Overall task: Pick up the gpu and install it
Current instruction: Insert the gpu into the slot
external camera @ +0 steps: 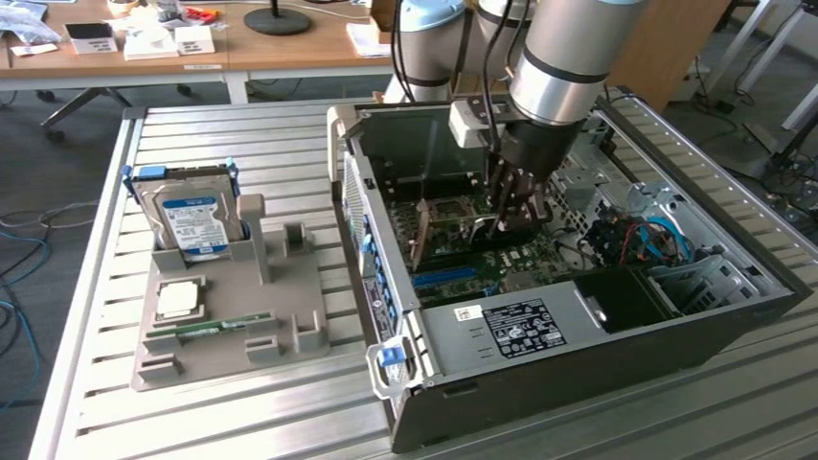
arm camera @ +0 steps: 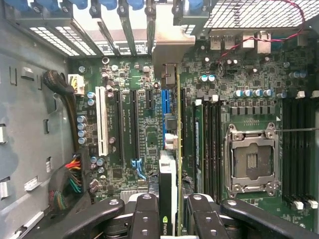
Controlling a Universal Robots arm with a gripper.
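My gripper [external camera: 516, 213] reaches down into the open computer case [external camera: 576, 326], just over the green motherboard [external camera: 511, 259]. In the wrist view the gpu [arm camera: 175, 149] stands edge-on as a thin card between the black fingers [arm camera: 145, 215], and my gripper [arm camera: 172, 221] is shut on it. A green logo on the card shows near the fingers. The card's lower edge runs along the blue expansion slot [arm camera: 165, 104], and its silver bracket end [arm camera: 169, 47] reaches the rear slot openings. Whether the card sits fully in the slot I cannot tell.
A grey holder tray [external camera: 237, 335] lies on the slatted table at the exterior view's left, carrying a hard drive [external camera: 192, 222], a processor chip [external camera: 179, 299] and a memory stick [external camera: 211, 327]. Inside the case are the processor socket [arm camera: 251, 159], a white slot [arm camera: 102, 119] and a cable bundle [arm camera: 70, 186].
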